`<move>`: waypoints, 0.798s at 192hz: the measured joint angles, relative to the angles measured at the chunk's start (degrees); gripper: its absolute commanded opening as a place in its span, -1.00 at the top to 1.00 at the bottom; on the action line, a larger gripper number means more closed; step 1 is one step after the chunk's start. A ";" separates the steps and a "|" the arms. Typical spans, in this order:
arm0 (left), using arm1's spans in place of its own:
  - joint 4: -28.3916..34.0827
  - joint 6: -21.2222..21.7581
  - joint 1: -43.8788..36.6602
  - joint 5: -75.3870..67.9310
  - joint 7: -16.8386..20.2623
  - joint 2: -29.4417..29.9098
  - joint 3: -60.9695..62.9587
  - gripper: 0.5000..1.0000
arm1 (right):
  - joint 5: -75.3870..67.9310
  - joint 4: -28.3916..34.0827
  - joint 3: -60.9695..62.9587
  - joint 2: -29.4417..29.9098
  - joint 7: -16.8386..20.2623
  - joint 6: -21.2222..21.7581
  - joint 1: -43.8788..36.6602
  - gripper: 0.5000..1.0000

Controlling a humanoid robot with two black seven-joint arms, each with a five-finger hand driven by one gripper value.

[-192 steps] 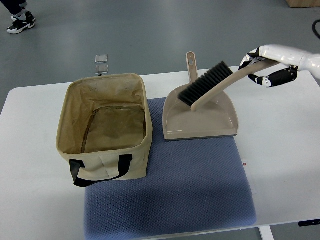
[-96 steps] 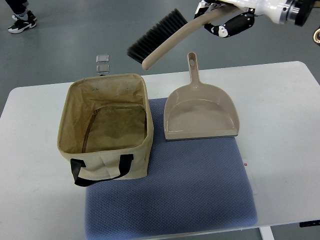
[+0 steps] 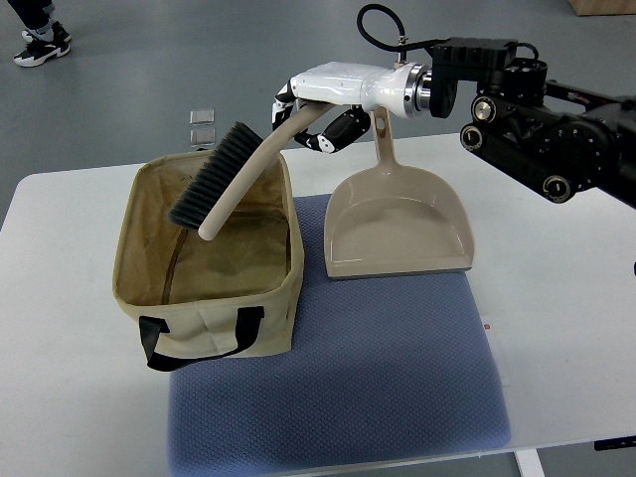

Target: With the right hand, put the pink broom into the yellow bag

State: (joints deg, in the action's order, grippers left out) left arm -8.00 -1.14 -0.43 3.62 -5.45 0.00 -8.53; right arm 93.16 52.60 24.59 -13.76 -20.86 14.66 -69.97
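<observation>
One right hand (image 3: pixel 316 117) clamped on the broom (image 3: pixel 231 181) handle, bristle head hanging over the open bag (image 3: pixel 209 253), frame's upper left; dustpan (image 3: pixel 397 221) alongside.

A white desk (image 3: pixel 566 298) is carrying a blue mat (image 3: pixel 378 378). Sitting on the mat are an open yellow bag (image 3: pixel 204 328) at the left and a beige dustpan (image 3: pixel 397 224) beside it.

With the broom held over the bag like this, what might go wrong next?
The right hand grips the broom only at its handle end, so it may swing or slip. The brush head sits near the bag's back rim and could catch there. The bag's soft walls might fold in when the broom drops.
</observation>
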 measured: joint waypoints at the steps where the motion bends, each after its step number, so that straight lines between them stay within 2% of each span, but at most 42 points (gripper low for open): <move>1: 0.00 0.00 0.00 0.00 0.00 0.00 0.00 -1.00 | 0.07 -0.04 -0.06 0.11 0.00 -0.07 0.04 0.90; 19: 0.00 0.00 0.00 0.00 0.00 0.00 0.00 -1.00 | 0.81 -0.53 -1.56 2.08 0.02 -1.51 0.68 0.79; 32: 0.00 0.00 0.00 0.00 0.00 0.00 0.00 -1.00 | 0.93 -0.62 -2.50 2.95 0.03 -2.30 0.95 0.39; 34: 0.00 0.00 0.00 0.00 0.00 0.00 0.00 -1.00 | 0.94 -0.62 -2.59 3.05 0.03 -2.41 1.00 0.39; 51: 0.00 0.00 0.02 0.00 0.00 0.00 0.00 -1.00 | 0.96 -0.70 -2.91 3.61 0.03 -3.29 1.54 -0.02; 94: 0.00 0.00 0.00 0.00 0.00 0.00 0.00 -1.00 | 0.71 -0.70 -2.52 3.40 0.03 -4.45 2.21 -0.17; 103: 0.00 0.00 0.00 0.00 0.00 0.00 0.00 -1.00 | 0.52 -0.67 -2.24 3.17 0.02 -4.46 2.29 -0.31; 120: 0.00 0.00 0.00 0.00 0.00 0.00 0.00 -1.00 | -0.13 -0.53 -1.56 2.51 -0.09 -4.58 2.36 -0.44; 153: 0.00 0.00 0.00 0.00 0.00 0.00 0.00 -1.00 | -1.65 -0.40 5.22 0.44 -0.18 -4.73 4.26 -0.44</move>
State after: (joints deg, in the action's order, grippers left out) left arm -8.00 -1.14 -0.43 3.62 -5.45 0.00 -8.52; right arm 91.52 52.19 29.81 -13.33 -21.04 9.93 -65.71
